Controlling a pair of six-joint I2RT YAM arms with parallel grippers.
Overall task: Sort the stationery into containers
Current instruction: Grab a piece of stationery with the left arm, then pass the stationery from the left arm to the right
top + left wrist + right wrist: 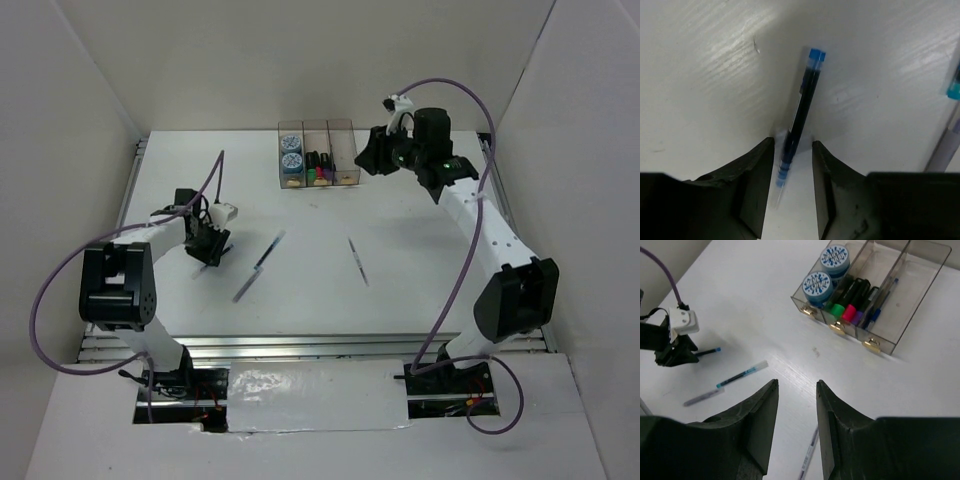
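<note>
While the left end effector (792, 145) straddles a pen (807, 90) at nine o'clock, jaws apart, it likely must close next; the right end effector (796, 386) hangs open, empty.

White table (310, 300), joined clear boxes (317, 153) (three) at far edge, four pens (358, 262) mid-table

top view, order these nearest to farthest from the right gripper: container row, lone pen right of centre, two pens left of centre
1. container row, far side, just left of the right gripper.
2. lone pen, mid-table, right of centre.
3. two pens, left of centre.
</note>
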